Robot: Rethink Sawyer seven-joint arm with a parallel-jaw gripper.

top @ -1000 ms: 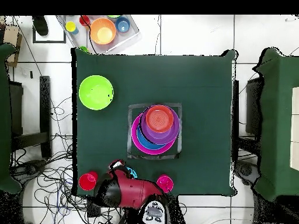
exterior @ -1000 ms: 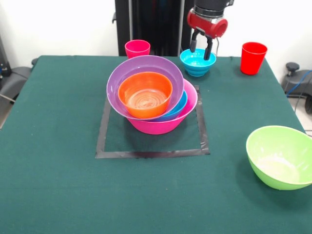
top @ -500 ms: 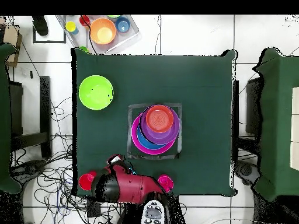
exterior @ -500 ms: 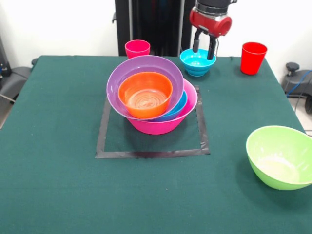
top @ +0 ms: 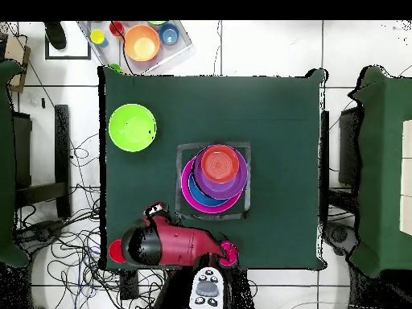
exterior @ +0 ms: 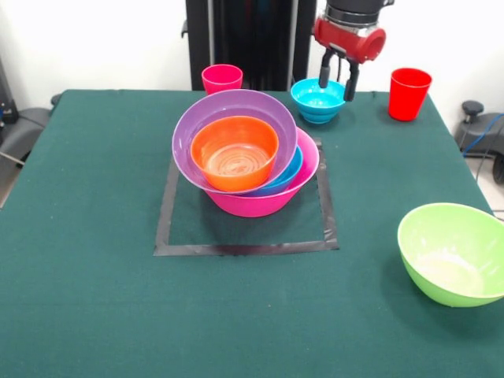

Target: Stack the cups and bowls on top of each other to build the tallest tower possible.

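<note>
The tower [exterior: 246, 157] stands in the taped square [exterior: 244, 248] at mid-table: a big pink bowl [exterior: 268, 201] as base, a blue bowl [exterior: 285, 177] nested in it, a purple bowl [exterior: 236, 110] tilted on top, and an orange bowl [exterior: 235, 153] sitting inside the purple one. All glossy, smooth plastic, round and thin-walled, so they should slide into one another easily.

Just behind the tower, toward my pedestal, sits a small blue bowl [exterior: 318, 101] with a ribbed, stepped outside. My gripper [exterior: 339, 77] hangs well above the table in front of it, on the side nearer the red cup [exterior: 409, 93], fingers spread apart and holding nothing. The red cup is further out on that side, near the table's back edge; the pink-red cup [exterior: 222, 79] stands behind the tower on the other side. Both are plain tapered tumblers. The large lime green bowl [exterior: 453, 252] lies well apart, toward the front corner.

I judge the step in hand is picking the next piece. I can't tell for certain whether the fingers are lined up with the small bowl's rim yet. Next I'd need to line them up if they aren't, drop, pinch the thin wall, lift clear and carry it over the orange bowl. From overhead my arm [top: 173, 245] covers that bowl entirely.
</note>
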